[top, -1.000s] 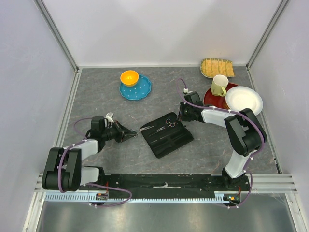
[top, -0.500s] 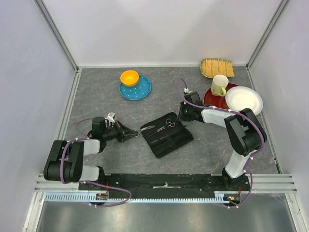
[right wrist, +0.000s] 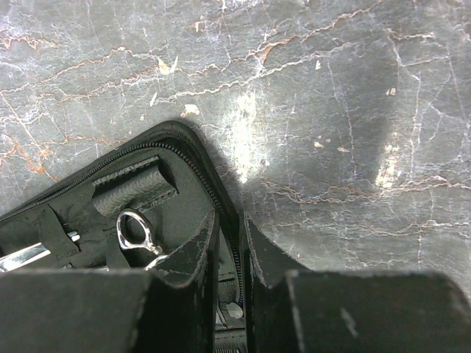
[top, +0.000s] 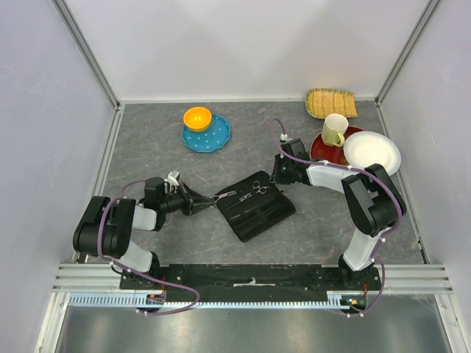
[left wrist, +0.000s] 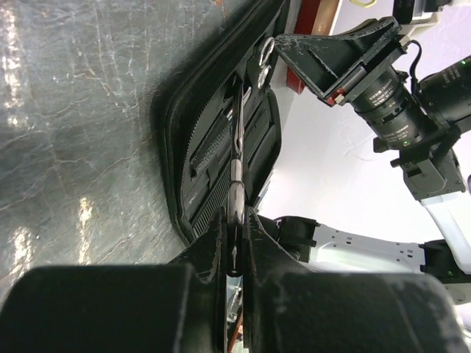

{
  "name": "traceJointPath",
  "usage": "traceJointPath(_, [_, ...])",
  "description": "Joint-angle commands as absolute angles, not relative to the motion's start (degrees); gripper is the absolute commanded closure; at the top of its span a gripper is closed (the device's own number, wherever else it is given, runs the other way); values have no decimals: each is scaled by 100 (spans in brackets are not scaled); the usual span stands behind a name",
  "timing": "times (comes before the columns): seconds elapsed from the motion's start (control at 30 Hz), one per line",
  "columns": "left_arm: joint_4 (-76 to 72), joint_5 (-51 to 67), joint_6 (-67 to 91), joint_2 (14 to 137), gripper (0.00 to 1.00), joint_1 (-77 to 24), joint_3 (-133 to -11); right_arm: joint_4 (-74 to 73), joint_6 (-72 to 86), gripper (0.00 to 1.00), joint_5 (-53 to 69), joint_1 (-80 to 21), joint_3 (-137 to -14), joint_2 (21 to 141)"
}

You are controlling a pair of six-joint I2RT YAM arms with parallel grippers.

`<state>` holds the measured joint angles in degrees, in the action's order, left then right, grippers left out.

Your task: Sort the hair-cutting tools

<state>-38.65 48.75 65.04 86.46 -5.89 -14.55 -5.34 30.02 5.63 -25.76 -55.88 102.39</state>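
Observation:
The black zip case (top: 257,209) lies open in the middle of the table. A slim silver scissors (top: 239,193) lies across its far half, rings to the right. My left gripper (top: 209,201) is at the case's left edge, shut on the ring end (left wrist: 237,140) of a second pair of scissors in the left wrist view (left wrist: 234,220). My right gripper (top: 275,179) is shut on the case's zip rim (right wrist: 221,206) in the right wrist view (right wrist: 229,239), with a scissors ring (right wrist: 135,232) just left of it. Black toothed strips (left wrist: 208,151), perhaps combs, sit inside the case.
A blue dotted plate (top: 215,138) with an orange bowl (top: 197,117) stands at the back left. At the back right are a woven mat (top: 331,103), a red plate (top: 320,147) with a cream mug (top: 335,129), and a white plate (top: 372,152).
My left gripper has moved slightly right, still at the case's left edge and shut on the second scissors' ring end. The right arm and the case have not moved.

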Motion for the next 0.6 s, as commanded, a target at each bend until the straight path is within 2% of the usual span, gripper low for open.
traceJointPath(0.0, [-5629,5299,7136,9025,98,-650,-1363,-967,3111,80,853,-2689,-5476,10600])
traceJointPath(0.1, [-6281,5396,7426,9281,98,-703,-1318,-958,3129,80,870,-2689,-5476,10600])
traceJointPath(0.3, [-6565,5221,7585,9448,98,-826,-1327,-940,3199,82,949,-2690,-5476,10573])
traceJointPath(0.57, [-6566,4633,7664,9413,98,-931,-1458,-783,3849,92,932,-2777,-5143,10275])
